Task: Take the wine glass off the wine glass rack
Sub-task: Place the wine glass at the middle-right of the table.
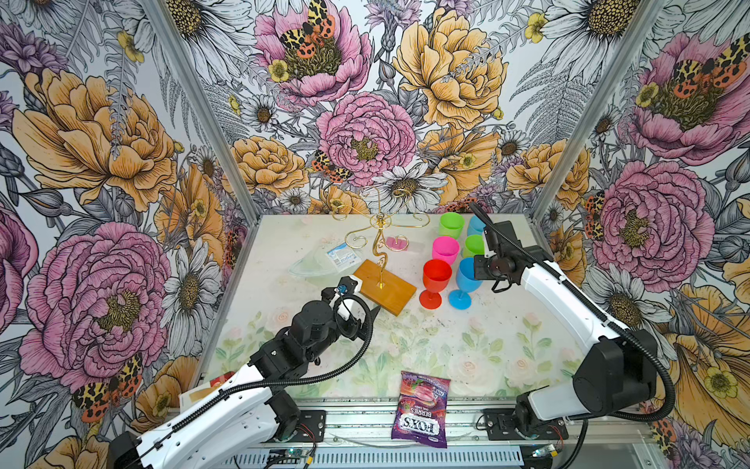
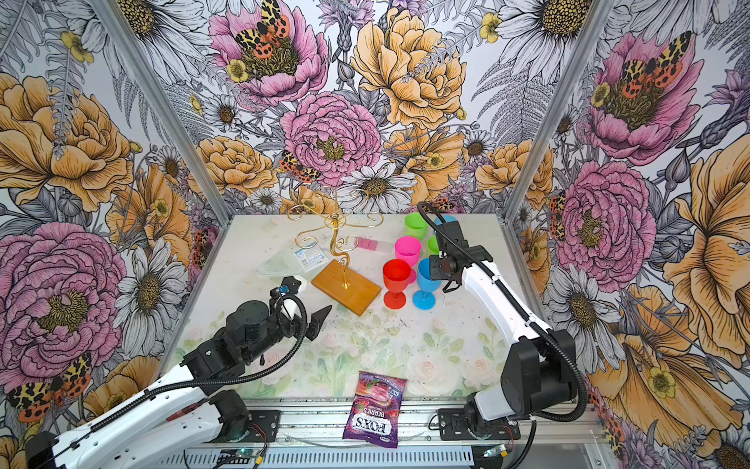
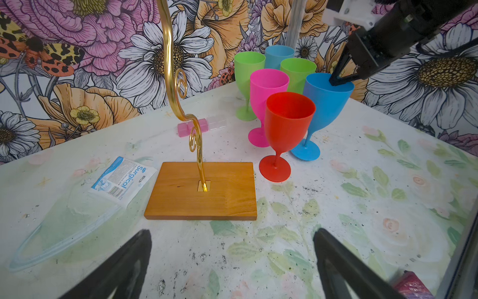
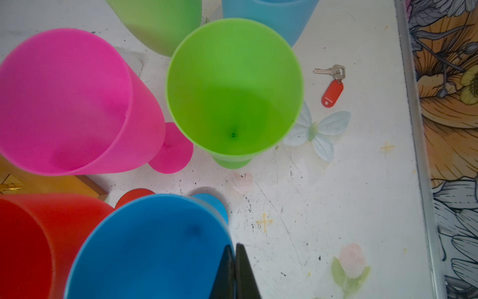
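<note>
entry: wine glass rack (image 3: pixel 181 196), standing bare mid-table, nothing hanging on its scrolls. blue wine glass (image 3: pixel 326 103) held upright just above the table beside the red wine glass (image 3: pixel 287 121); right gripper (image 3: pixel 337 81) pinching its rim, jaws closed on the thin wall. left gripper (image 3: pixel 231 234) gaping wide, holding nothing, facing the rack's wooden base. risk: lifting away without letting go, tipping blue into its neighbours. every visible bowl, green wine glass (image 4: pixel 232 98) and pink wine glass (image 4: pixel 64 103) included, showing empty.

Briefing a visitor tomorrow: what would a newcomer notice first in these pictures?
The huge flowered wallpaper on all three walls. Then the six bright plastic glasses beside the bare gold rack toward the back of the table; the right gripper pinches the near blue glass by its rim.
</note>
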